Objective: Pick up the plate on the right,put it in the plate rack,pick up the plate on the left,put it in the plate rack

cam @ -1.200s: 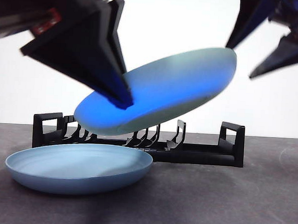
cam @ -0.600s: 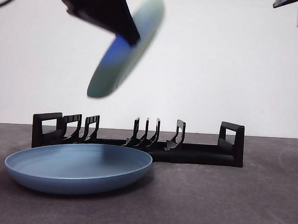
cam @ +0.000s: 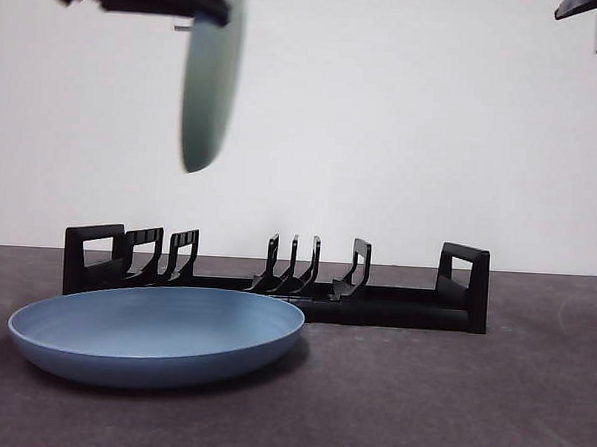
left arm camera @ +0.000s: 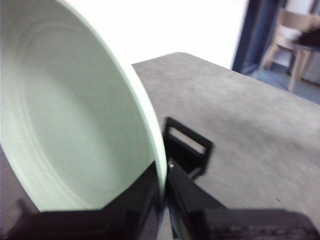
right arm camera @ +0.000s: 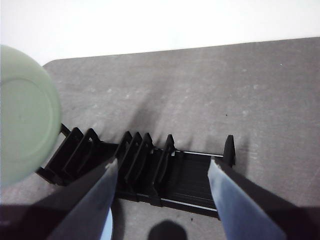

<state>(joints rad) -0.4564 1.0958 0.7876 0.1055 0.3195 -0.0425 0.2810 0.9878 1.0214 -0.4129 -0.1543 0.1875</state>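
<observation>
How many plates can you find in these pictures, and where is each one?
2. A pale green plate is held on edge in the left gripper, high above the plate rack's end. A blue plate lies flat on the table in front of the rack.

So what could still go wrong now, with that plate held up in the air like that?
The left tool pinches the pale green plate only at its rim, so it might slip and fall. It hangs on edge high above the plate rack, whose prongs stand close together; a slightly off descent could land it on a prong rather than in a slot. A drop could also strike the blue plate lying in front.
</observation>
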